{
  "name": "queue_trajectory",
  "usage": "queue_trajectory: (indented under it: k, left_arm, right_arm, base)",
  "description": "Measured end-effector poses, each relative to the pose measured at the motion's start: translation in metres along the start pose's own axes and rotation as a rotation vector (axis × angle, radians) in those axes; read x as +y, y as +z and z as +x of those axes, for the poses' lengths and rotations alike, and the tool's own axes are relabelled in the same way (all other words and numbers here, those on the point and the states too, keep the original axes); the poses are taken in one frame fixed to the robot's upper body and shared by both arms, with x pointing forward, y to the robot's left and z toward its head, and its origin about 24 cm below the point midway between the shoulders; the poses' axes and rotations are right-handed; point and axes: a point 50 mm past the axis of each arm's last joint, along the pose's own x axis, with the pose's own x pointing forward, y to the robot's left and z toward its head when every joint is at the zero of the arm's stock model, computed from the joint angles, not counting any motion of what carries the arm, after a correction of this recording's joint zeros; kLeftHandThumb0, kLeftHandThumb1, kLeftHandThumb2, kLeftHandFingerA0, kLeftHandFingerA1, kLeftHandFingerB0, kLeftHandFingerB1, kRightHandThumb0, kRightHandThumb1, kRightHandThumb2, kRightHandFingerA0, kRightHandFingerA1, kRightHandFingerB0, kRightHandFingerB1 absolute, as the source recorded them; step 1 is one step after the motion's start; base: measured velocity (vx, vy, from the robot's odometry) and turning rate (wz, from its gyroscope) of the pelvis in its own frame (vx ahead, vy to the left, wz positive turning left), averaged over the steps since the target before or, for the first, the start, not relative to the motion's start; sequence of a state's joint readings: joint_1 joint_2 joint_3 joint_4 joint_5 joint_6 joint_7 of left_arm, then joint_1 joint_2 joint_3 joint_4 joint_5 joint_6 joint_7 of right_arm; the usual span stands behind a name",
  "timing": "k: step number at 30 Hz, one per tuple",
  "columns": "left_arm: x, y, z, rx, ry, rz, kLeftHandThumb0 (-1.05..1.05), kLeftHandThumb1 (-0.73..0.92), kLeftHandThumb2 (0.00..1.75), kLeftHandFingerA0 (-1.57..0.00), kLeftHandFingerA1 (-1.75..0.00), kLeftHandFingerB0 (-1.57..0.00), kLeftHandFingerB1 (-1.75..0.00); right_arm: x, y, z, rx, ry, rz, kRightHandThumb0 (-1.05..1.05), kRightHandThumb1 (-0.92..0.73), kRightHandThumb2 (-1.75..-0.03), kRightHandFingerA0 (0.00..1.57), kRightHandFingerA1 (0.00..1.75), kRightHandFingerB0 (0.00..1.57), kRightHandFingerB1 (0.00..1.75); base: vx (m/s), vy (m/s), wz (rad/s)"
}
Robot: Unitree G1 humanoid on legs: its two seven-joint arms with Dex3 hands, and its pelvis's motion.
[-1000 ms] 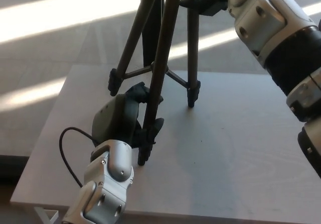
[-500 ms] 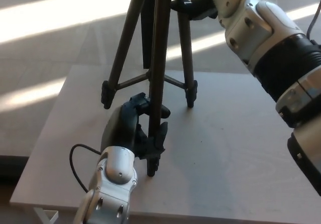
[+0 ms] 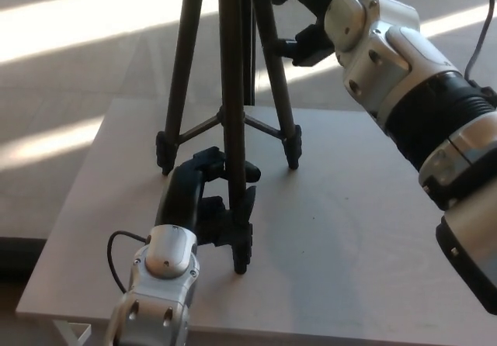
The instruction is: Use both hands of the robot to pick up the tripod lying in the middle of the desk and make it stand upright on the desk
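Note:
The black tripod stands close to upright on the grey desk, legs spread and all three feet at or near the top. Its centre braces join the legs low down. My left hand comes up from the bottom edge and is shut on the lower part of the front leg, fingers curled round it just above the foot. My right hand reaches in from the upper right, its black fingers wide open at the upper part of the right leg. The tripod's head is cut off by the top of the picture.
A thin black cable loops beside my left wrist. The desk's left edge and near edge run close to my left arm. Sunlit floor stripes lie beyond the desk's far edge.
The tripod has swung from a slight lean to nearly upright. My left hand followed the front leg toward me. My right hand came lower and to the left.

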State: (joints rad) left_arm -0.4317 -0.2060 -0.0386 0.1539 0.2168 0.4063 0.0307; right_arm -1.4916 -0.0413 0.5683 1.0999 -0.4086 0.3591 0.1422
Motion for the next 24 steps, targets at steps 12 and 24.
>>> queue_trajectory:
  k: [12, 24]
  left_arm:
    - [0.003, 0.003, -0.002, -0.006, -0.138, 0.148, -0.96, 0.66, 0.61, 0.0, 0.0, 0.0, 0.0]
    - [0.014, 0.01, -0.005, 0.015, -0.251, 0.341, -1.05, 0.66, 0.61, 0.0, 0.0, 0.0, 0.0]
  right_arm:
    - [0.001, -0.01, 0.0, 0.065, 0.053, -0.01, -1.05, -0.6, -0.96, 0.0, 0.28, 0.0, 0.05]
    - [-0.003, -0.014, 0.0, 0.083, 0.046, 0.006, -1.05, -0.59, -0.96, 0.0, 0.25, 0.0, 0.01]
  base:
    - [0.0, 0.0, 0.0]
    - [0.0, 0.0, 0.0]
